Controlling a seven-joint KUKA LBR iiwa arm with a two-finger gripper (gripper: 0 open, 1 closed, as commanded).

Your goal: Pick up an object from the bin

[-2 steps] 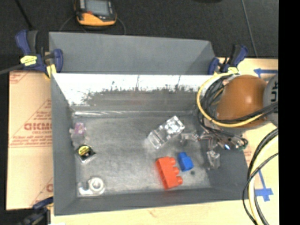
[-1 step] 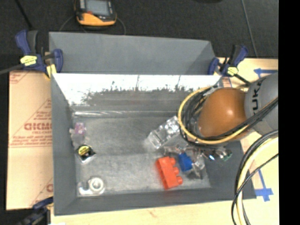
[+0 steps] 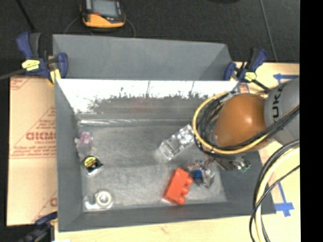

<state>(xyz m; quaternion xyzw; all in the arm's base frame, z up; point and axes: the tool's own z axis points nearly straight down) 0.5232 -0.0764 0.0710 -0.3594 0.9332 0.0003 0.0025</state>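
Red block (image 3: 177, 186): we see it lying tilted on the bin floor near the front wall, right of the middle, just below and left of the gripper. It is the largest thing beside the gripper.
Gripper (image 3: 204, 173): we find it low in the bin's right part, under the arm's orange cover. We cannot tell whether it is open or closed, nor whether it grips anything.
Small blue piece (image 3: 197, 176): it sits right at the gripper, just above the red block's right end. It is too small for us to make out its shape.
Bin (image 3: 141, 59): grey metal, with its things scattered singly over the floor.
Clear plastic piece (image 3: 174, 145): it lies near the middle, above the red block and apart from it, with its right end close to the arm's cables.
Left side: we count three small things well apart from the gripper. They are a pale purple see-through piece (image 3: 85, 141), a yellow and black piece (image 3: 92, 163) just below it, and a silvery round piece (image 3: 103, 199) in the front left corner.
Hidden: the orange cover (image 3: 237, 120) and the looped cables (image 3: 202, 130) lie over the bin's right part, so we cannot see the floor beneath them.
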